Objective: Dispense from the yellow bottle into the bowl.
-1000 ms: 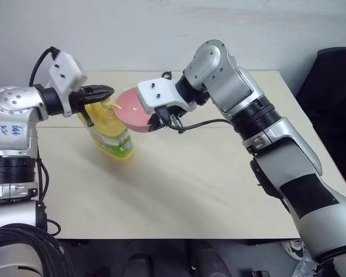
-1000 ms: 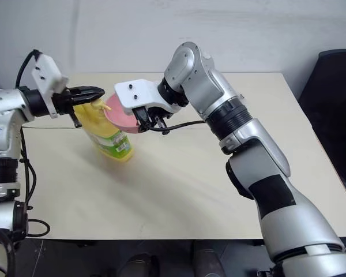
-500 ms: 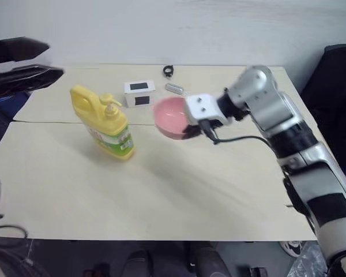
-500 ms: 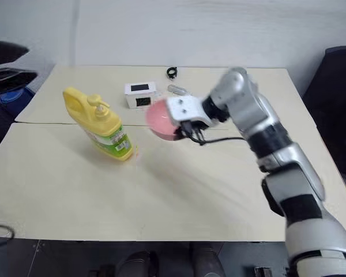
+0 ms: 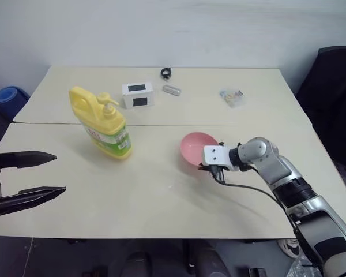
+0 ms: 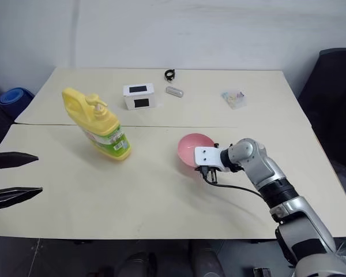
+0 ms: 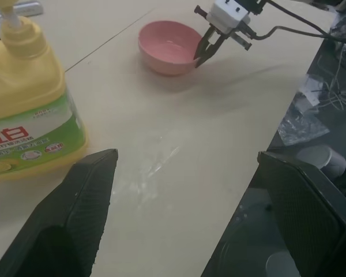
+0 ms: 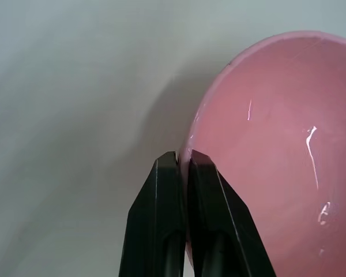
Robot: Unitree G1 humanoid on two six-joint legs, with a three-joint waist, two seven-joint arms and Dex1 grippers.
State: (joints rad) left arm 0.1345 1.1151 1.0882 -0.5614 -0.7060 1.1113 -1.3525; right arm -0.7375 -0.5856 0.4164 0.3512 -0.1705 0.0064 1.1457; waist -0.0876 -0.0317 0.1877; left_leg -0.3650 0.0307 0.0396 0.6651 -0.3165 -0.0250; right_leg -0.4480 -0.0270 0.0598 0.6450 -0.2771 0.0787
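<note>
The yellow bottle (image 5: 104, 124) stands upright on the left half of the table, its pump top and green label showing; the left wrist view also has the yellow bottle (image 7: 23, 109). Well short of it, at the table's near left edge, my left gripper (image 5: 60, 173) is open and holds nothing. The pink bowl (image 5: 193, 149) sits right of centre on the table. My right gripper (image 5: 206, 167) is shut on the bowl's near rim, as the bowl (image 8: 277, 156) pinched by the gripper (image 8: 183, 158) shows.
At the back of the table (image 5: 161, 196) lie a white box with a black screen (image 5: 138, 95), a black ring (image 5: 166, 73), a small metal cylinder (image 5: 172, 89) and a clear packet (image 5: 232, 97). A black chair (image 5: 334, 92) stands at the right, a blue roll (image 5: 8, 95) at the left.
My left gripper let go of the bottle's pump, opened and drew back to the near left. My right arm brought the bowl down and rightward onto the table, still gripping its rim.
</note>
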